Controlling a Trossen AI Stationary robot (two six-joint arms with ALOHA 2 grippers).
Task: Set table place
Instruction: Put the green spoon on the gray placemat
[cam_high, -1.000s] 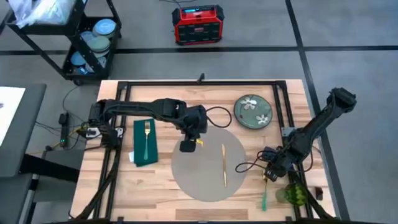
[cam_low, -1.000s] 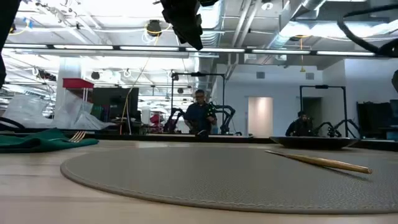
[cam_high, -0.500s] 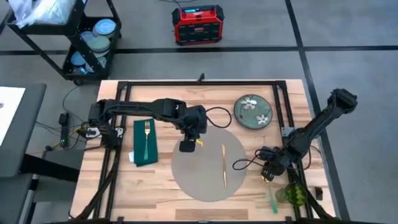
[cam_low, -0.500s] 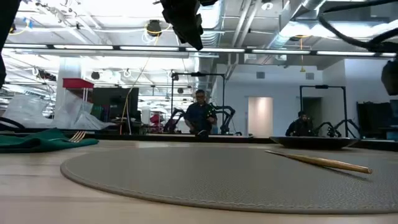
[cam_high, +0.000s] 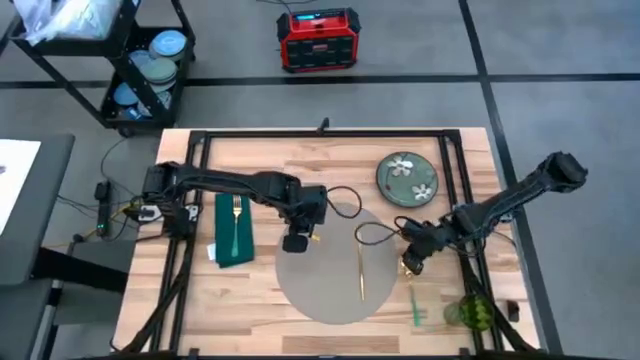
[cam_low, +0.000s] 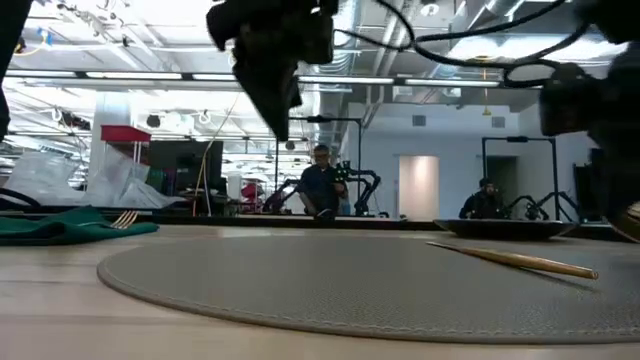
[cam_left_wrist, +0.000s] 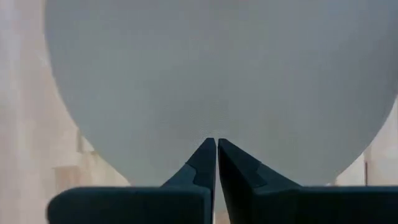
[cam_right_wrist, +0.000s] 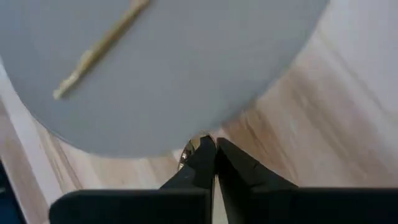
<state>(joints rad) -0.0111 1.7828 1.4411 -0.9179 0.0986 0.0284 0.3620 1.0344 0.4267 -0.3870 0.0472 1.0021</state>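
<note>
Near the table's (cam_high: 300, 320) middle lies the round grey placemat (cam_high: 335, 290), a gold knife (cam_high: 361, 265) resting on its right part. Above the placemat's left edge hangs the left gripper (cam_high: 295, 243), fingers pressed together and empty. Just off the placemat's right edge, the right gripper (cam_high: 410, 265) pinches a green-handled spoon (cam_high: 414, 300).

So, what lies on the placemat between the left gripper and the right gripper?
In the high view, a thin gold utensil lies on the grey placemat, between the left gripper and the right gripper. A looping black cable hangs there too.
</note>
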